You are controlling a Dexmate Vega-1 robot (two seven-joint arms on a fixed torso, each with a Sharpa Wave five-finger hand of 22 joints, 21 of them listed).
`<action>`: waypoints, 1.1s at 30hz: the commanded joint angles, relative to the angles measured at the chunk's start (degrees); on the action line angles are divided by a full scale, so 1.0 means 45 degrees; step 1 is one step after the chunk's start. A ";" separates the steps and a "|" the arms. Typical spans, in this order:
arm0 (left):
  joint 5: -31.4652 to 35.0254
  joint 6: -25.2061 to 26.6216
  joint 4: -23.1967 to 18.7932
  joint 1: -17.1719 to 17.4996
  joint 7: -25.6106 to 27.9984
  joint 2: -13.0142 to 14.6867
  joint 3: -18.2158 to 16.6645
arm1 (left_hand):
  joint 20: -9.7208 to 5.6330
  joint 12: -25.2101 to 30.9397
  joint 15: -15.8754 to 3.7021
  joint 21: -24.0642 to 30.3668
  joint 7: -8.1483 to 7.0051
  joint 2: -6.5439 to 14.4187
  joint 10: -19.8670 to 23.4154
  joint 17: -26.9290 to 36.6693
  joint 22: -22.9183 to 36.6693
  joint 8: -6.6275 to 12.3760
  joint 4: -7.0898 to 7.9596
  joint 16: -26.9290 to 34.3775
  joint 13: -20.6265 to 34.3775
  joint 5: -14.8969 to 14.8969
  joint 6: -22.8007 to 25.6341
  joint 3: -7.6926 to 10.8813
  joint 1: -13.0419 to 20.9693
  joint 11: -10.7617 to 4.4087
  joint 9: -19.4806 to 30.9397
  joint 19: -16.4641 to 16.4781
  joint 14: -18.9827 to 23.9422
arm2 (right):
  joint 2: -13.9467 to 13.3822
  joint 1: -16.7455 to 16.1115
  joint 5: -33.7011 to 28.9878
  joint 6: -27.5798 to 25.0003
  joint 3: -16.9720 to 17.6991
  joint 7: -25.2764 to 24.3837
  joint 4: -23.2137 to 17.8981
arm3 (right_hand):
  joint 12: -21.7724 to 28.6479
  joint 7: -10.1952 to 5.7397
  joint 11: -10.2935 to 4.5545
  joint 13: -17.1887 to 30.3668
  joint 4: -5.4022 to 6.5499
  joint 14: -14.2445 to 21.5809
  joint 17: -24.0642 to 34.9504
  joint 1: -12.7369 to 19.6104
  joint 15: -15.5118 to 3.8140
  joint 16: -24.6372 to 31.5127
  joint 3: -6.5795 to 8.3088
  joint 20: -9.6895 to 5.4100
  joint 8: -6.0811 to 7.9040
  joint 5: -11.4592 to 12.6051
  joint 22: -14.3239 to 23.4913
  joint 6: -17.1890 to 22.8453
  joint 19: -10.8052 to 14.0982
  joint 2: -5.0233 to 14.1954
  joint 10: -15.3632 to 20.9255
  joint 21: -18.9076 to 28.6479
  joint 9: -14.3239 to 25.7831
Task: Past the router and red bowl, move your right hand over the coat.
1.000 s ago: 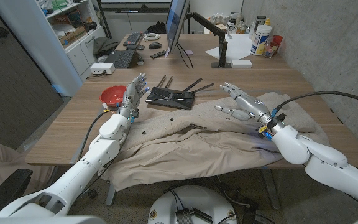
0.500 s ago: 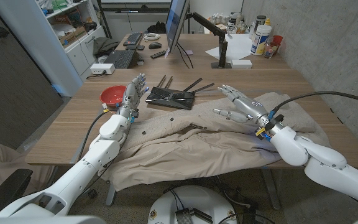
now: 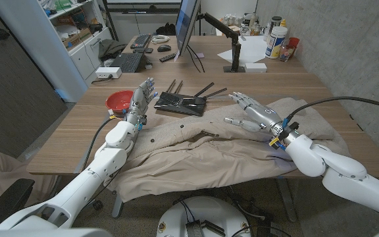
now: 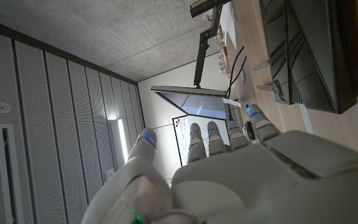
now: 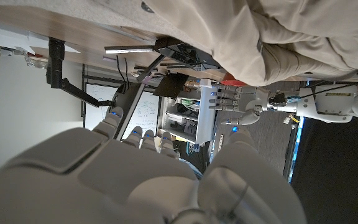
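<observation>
1. Hovering mid-frame right, the right hand (image 3: 250, 112) has fingers spread, holding nothing, over the beige coat (image 3: 209, 148).
2. Coat hangs off the table's (image 3: 71, 141) bottom edge.
3. Router (image 3: 179, 101) and red bowl (image 3: 118, 101) sit just above it; left hand (image 3: 143, 94) stands spread between them.

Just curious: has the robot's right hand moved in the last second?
Yes. The right hand has crept left over the coat, toward the router.

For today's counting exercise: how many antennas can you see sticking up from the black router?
4: on the router, two at its far left end, two toward the right; others may be hidden.
</observation>
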 commanded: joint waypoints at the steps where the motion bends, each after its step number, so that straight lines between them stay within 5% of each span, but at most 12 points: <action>1: 0.0034 0.0007 -0.0047 0.0018 0.0029 0.0018 0.0012 | -0.0051 0.0044 -0.0025 -0.0087 0.0028 0.0042 -0.0043 0.0034 0.0068 0.0055 0.0035 0.0005 0.0035 -0.0007 0.0052 -0.0003 -0.0092 0.0019 0.0043 0.0004 -0.0088 | -0.0133 0.0036 -0.0189 0.0037 -0.0155 0.0097 -0.0070 | 0.0062 -0.0037 -0.0019 0.0055 -0.0022 -0.1751 0.0039 0.0006 0.0100 0.0067 -0.0054 0.0067 0.0035 -0.0017 0.0016 -0.0095 -0.0159 0.0097 -0.0941 0.0017 0.0050; 33: -0.0051 -0.0050 -0.0051 0.0049 0.0008 0.0005 -0.0055 | -0.0117 0.0053 0.0005 -0.0219 0.0046 0.0044 -0.0037 0.0028 0.0071 0.0076 0.0028 0.0021 0.0027 -0.0006 0.0114 0.0009 -0.0125 0.0061 0.0042 0.0046 -0.0096 | 0.0014 0.0500 -0.0826 -0.0034 -0.0893 0.0320 0.0073 | 0.0123 -0.0059 0.0018 0.0053 -0.0035 -0.1725 0.0037 -0.0031 0.0090 0.0128 -0.0088 0.0052 0.0080 -0.0018 0.0016 -0.0108 -0.0163 0.0142 -0.0929 0.0059 0.0053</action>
